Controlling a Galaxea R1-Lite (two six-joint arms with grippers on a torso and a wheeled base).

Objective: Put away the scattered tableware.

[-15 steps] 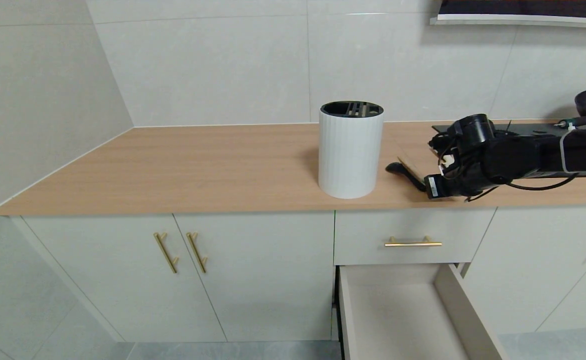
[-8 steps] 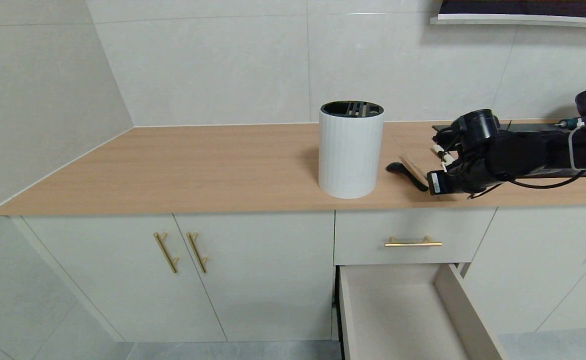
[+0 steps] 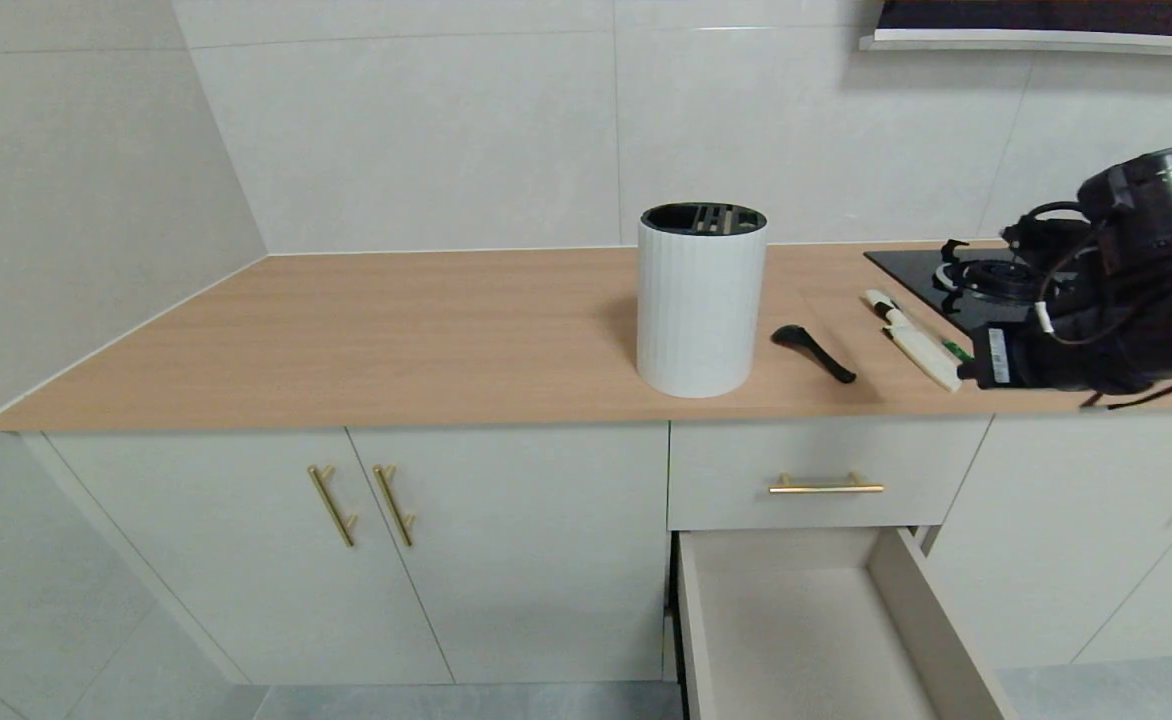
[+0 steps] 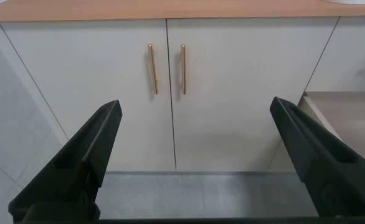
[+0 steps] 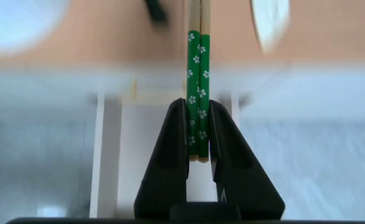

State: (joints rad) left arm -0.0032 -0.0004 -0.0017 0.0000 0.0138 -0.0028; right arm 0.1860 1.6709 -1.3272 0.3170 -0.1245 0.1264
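A pair of chopsticks (image 5: 199,62) with green flowered ends sits clamped between the fingers of my right gripper (image 5: 199,112), which is shut on it. In the head view the right gripper (image 3: 978,372) is over the counter's front edge beside the stove, and the chopsticks (image 3: 911,335) point back across the counter. A black utensil (image 3: 814,352) lies on the wooden counter (image 3: 426,330) just right of a white ribbed holder (image 3: 701,300) with a black slotted top. My left gripper (image 4: 195,162) is open and low, facing the cabinet doors.
An open drawer (image 3: 891,600) juts out below the counter under the black utensil. A black stove (image 3: 986,275) takes up the counter's right end. Cabinet doors with gold handles (image 3: 361,505) are at the left, and the counter's left half is bare.
My right arm has lifted and swung to the right, away from the black utensil, carrying the chopsticks with it. The black utensil stays where it lay.
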